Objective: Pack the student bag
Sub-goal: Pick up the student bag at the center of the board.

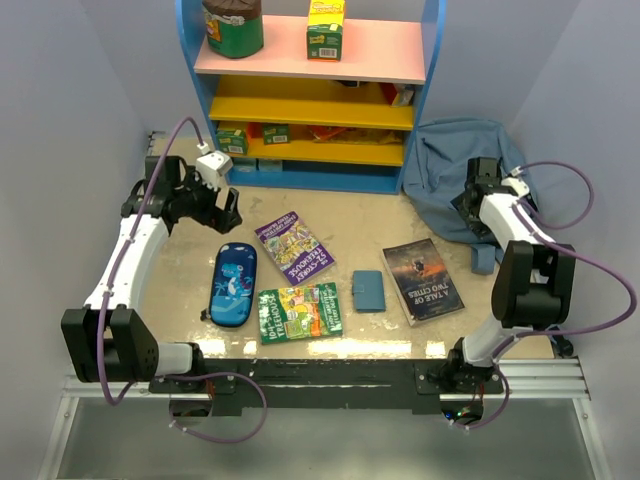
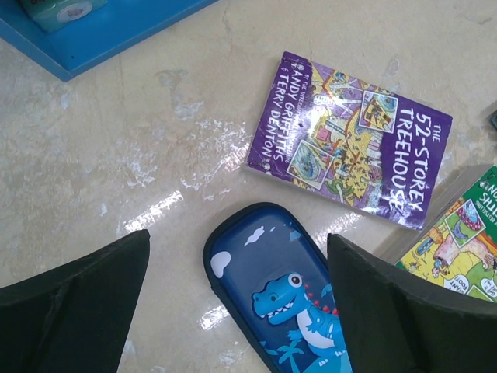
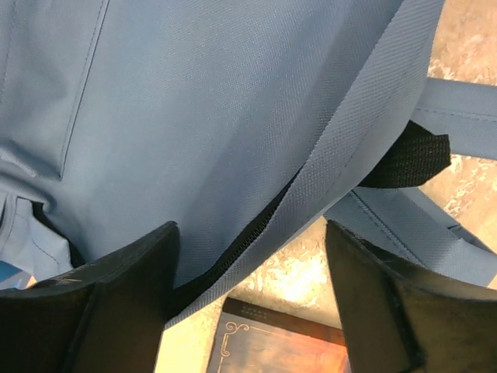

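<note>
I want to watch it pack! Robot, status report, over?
Left jaws open over pencil case. Right jaws open around bag edge. Books unpacked on table.

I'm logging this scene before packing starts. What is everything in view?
backpack: one, grey-blue, far right
pencil case: one, dark blue, near left
purple book: one, centre
green book: one, near centre
dark book: one, near right
notebook: one, blue, between green and dark books
shelf: one, blue frame, far centre
jar: one, green, top board
carton: one, yellow-green, top board
boxes: two, green, lower board
left pincer: black, open above pencil case
right pincer: black, open astride backpack's edge
</note>
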Controlling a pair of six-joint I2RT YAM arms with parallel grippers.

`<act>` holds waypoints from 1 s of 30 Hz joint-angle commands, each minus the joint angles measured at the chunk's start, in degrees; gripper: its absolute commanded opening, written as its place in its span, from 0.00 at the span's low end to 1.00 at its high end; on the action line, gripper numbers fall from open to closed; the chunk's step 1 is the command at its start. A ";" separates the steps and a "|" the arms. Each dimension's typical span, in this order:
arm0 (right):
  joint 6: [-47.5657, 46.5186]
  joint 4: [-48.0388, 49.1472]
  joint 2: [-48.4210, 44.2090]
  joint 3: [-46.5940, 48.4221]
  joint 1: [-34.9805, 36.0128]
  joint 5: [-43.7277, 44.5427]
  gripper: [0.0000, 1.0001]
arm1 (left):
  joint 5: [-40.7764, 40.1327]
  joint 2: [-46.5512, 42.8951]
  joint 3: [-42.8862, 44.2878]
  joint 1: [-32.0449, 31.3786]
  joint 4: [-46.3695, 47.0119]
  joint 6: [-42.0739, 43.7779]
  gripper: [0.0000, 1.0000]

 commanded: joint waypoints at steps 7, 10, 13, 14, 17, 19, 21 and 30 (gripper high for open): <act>0.64 5.71 -3.35 -3.80 -0.10 -3.91 0.11 | 1.13 -2.13 -0.85 -0.03 0.37 1.39 1.00; -0.06 7.73 -8.00 -2.84 1.03 -5.15 0.00 | 1.48 -2.49 -1.20 -0.03 0.72 1.12 1.00; -1.64 9.14 -14.67 0.84 4.64 -0.16 0.00 | 1.92 -2.57 -1.11 -0.03 0.81 0.68 0.96; -2.17 9.32 -16.00 3.64 7.17 2.12 0.00 | 1.92 -2.57 -1.11 -0.03 0.81 0.68 0.95; -4.46 8.71 -19.69 10.31 13.15 9.87 0.00 | 2.01 -2.66 -1.11 -0.03 0.64 0.59 0.91; -5.95 7.83 -21.10 13.41 17.02 14.25 0.00 | 2.01 -2.92 -1.02 -0.03 0.55 0.51 0.88; -7.18 6.77 -21.72 16.49 21.23 17.33 0.00 | 2.10 -3.36 -1.11 -0.03 0.55 0.59 0.86; -17.70 11.15 -26.64 17.29 41.26 37.03 0.00 | 1.84 -4.42 -1.55 -0.03 0.37 0.94 0.84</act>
